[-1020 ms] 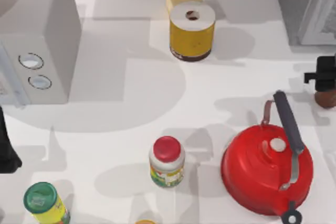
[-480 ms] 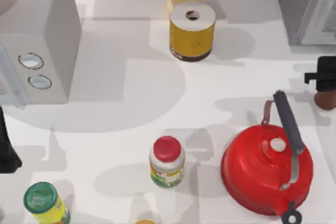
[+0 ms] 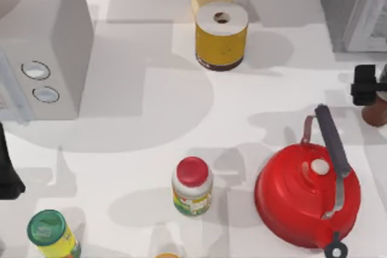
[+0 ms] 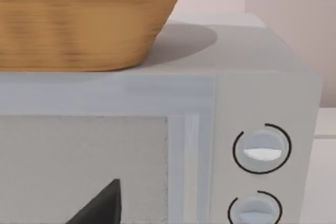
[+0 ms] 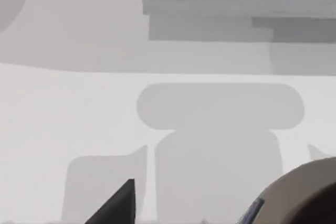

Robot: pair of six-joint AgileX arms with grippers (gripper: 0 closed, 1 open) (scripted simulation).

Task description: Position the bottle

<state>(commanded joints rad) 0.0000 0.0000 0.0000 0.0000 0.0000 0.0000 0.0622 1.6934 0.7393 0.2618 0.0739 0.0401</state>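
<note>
Reaching in at the table's right edge, the right gripper [image 3: 370, 86] sits against a dark-brown bottle [image 3: 377, 113] of which the top view catches just a rounded brown part beside the black gripper body. Whether its fingers are pinching the bottle or spread around it, I cannot tell. In the right wrist view a pale rounded shape with a hint of blue [image 5: 294, 198] sits close to the camera; likely the bottle's upper part, though that is a guess. The bottle stands just beyond the red kettle's black handle [image 3: 331, 140], so any carry toward the middle probably needs height to clear the kettle [image 3: 305, 200].

The left arm is parked at the table's left edge, its dark gripper [image 3: 7, 176] near the grey microwave [image 3: 57, 40], with a woven basket [image 4: 84, 19] on top; its finger state I cannot tell either. A white red-lidded jar [image 3: 192, 185], a green-lidded yellow jar [image 3: 51, 234] and a yellow cylinder tin [image 3: 221, 34] stand well apart from the bottle, leaving open table between them.
</note>
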